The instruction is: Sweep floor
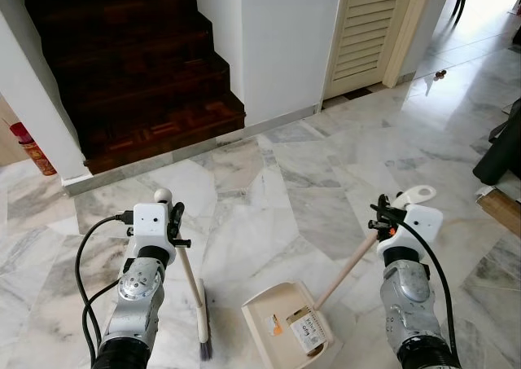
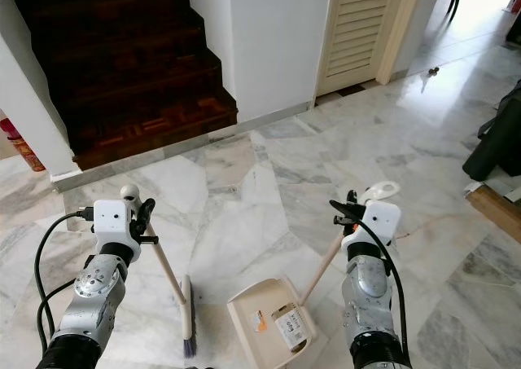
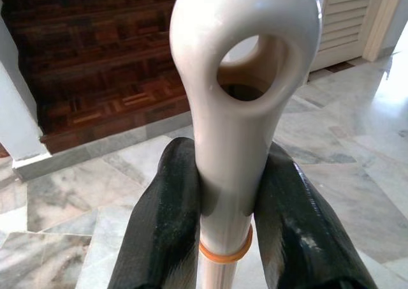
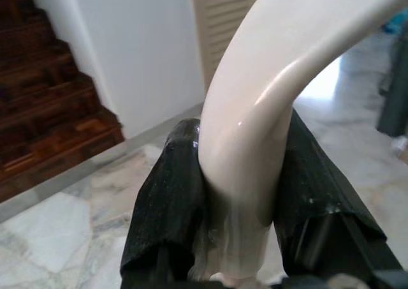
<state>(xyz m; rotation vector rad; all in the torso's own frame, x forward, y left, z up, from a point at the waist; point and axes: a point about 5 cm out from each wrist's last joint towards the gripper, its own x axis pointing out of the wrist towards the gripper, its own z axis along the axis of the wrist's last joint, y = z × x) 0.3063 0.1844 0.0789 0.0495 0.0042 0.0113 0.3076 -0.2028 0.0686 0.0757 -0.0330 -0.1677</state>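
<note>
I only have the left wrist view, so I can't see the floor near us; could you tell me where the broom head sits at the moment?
Observer: The broom head rests on the marble floor, just left of the dustpan.
Operator: Thank you. Is the dustpan held?
Observer: Yes, the right gripper is closed on its handle top.
Operator: Anything in the pan?
Observer: A small labelled packet lies in it.
</note>
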